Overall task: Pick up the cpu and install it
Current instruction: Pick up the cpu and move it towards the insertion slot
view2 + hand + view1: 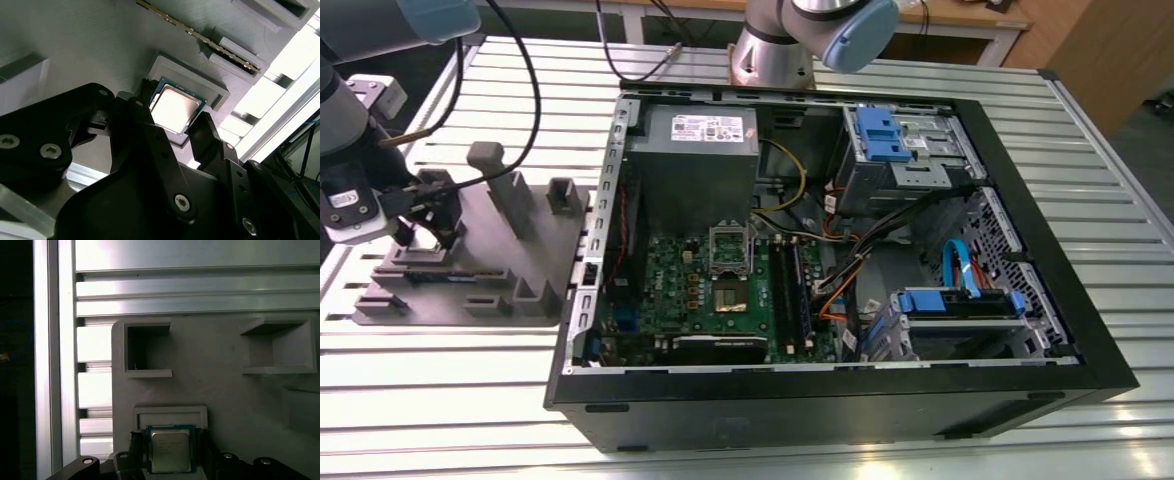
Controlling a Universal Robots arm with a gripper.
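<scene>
Over at the exterior view's left, the arm is down at the grey parts holder [467, 275], which sits on the slatted metal table [1107, 180] just beside the open computer case [1087, 350]. The gripper [420, 228] hangs low over the end of that holder farthest from the case.

And there's the chip in both wrist views! The cpu [170, 450] lies flat, metal lid up, in a small raised pocket [170, 414] moulded into the holder. In the second wrist view the cpu [175, 106] catches the light, with its thin greenish rim showing along two sides and the pocket's wall [200, 80] stepping up behind it.

The gripper [169, 442] is right down on it, its black jaws set one on each side of the chip and very close to its edges. From the second wrist view the gripper [175, 120] brackets it just as tightly. Whether it is squeezing the chip or only sitting around it, I cannot tell. The chip looks seated level in its pocket.

Inside the case, the green motherboard [660, 290] lies flat, and the silvery socket frame [731, 250] sits on it, well apart from the gripper.
</scene>
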